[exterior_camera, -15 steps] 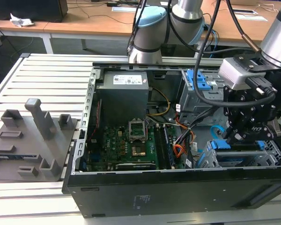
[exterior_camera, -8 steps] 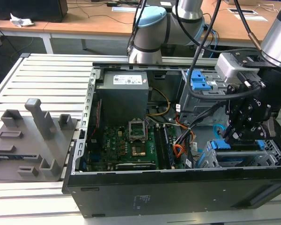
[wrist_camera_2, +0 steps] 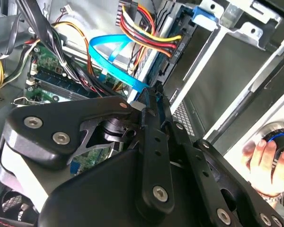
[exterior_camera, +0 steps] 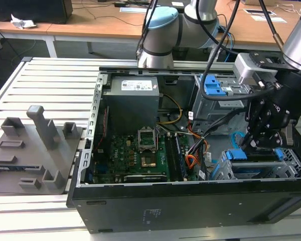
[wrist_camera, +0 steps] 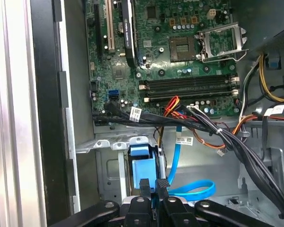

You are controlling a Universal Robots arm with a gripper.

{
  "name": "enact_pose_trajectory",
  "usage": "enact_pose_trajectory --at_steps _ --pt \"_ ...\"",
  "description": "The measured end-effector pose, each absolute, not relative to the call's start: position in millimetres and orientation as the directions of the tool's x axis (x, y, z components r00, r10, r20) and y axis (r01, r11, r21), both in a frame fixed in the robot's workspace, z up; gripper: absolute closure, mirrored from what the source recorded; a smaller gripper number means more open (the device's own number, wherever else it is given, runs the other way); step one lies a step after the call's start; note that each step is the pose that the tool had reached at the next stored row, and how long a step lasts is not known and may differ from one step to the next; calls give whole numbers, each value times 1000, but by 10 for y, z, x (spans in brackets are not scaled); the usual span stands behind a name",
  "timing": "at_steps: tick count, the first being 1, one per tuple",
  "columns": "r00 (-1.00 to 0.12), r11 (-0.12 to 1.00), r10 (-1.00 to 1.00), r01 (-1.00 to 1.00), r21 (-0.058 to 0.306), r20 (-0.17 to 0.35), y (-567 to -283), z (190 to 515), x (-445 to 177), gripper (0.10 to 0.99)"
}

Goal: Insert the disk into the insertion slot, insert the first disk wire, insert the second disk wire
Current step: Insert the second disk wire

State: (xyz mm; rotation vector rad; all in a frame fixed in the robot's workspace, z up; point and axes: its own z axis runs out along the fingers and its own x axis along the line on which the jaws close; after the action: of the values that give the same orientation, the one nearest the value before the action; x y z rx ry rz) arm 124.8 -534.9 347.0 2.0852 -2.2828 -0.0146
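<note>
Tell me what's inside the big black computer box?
Inside the computer box sit a green circuit board, a grey power box, colourful wires and a blue cable. The robot's hand hides part of the corner.

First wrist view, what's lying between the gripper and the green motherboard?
Next to the gripper sits a blue bracket, then a bundle of black cables crosses before the motherboard, seen in the first wrist view.
</note>
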Motion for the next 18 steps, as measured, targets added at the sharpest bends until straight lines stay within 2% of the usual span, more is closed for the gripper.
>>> enact_pose_trajectory --at_steps 18 --pt "-90 91 -996 -995 43 31 -5320 3409 1452 922"
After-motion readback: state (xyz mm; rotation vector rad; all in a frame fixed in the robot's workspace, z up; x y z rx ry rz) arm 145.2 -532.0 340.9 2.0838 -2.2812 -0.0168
